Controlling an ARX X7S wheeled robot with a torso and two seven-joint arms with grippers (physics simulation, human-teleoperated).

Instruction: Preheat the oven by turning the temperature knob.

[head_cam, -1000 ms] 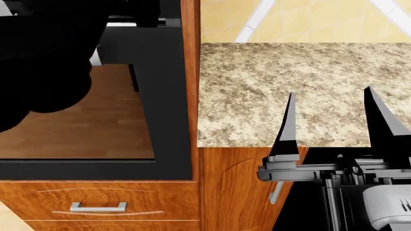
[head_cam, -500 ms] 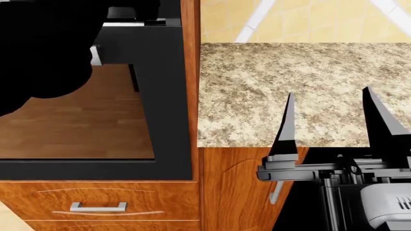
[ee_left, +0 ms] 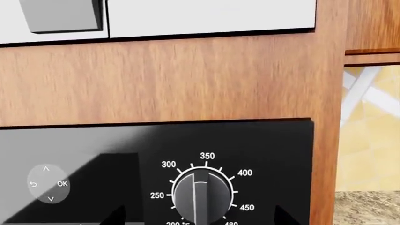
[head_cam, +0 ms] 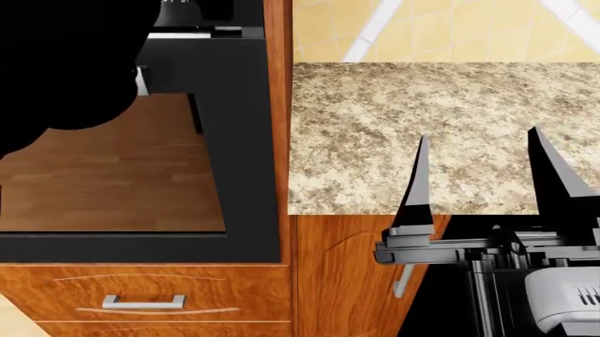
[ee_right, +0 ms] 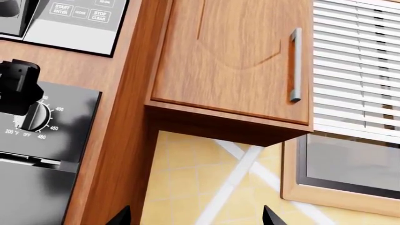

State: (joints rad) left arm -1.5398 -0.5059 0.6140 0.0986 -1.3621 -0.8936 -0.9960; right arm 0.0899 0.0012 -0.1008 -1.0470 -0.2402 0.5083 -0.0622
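Left wrist view: the temperature knob (ee_left: 201, 194) sits on the black control panel of the oven (ee_left: 250, 140), its pointer line near 12 o'clock, just short of the 350 mark; the scale runs 250 at 9 o'clock to 450 at 3 o'clock. The camera faces the knob squarely, which suggests the left pincer (ee_left: 198, 218) is lined up to take it; only two dark fingertips show, either side of and below the knob and apart from it, so it appears open and empty. Right wrist view: the left arm's dark end sits right at the knob, contact not discernible. Head view: the left arm hides the knob; the oven door window is visible. The right pincer (head_cam: 478, 175) hangs wide open and empty over the worktop (head_cam: 450, 105), presumably parked clear.
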